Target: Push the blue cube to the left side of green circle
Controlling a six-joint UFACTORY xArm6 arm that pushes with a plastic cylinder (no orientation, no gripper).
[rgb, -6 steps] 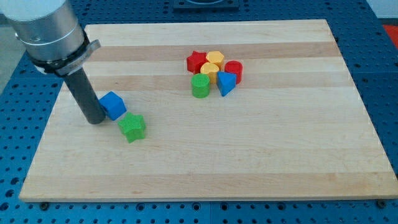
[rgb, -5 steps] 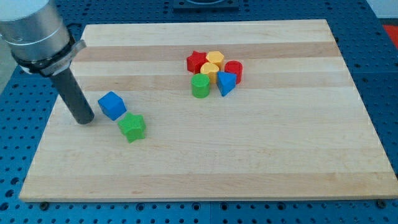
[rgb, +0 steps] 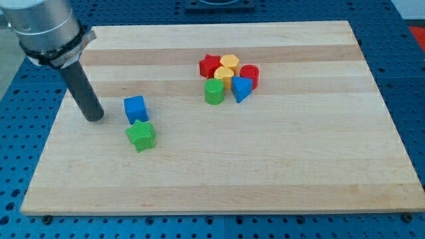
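The blue cube (rgb: 135,108) lies on the wooden board at the view's left, just above a green star block (rgb: 141,135) and touching or nearly touching it. The green circle (rgb: 214,91), a short cylinder, stands at the lower left of a cluster near the board's middle top, well to the right of the cube. My tip (rgb: 94,118) rests on the board left of the blue cube, with a clear gap between them.
The cluster by the green circle holds a red star (rgb: 210,65), two yellow blocks (rgb: 228,68), a red cylinder (rgb: 250,75) and a blue triangular block (rgb: 241,88). The board's left edge (rgb: 58,113) runs close to my tip.
The blue cube has shifted right and turned square, now sitting right above the green star. My tip drew back left, then came slightly up and right, ending apart from the cube.
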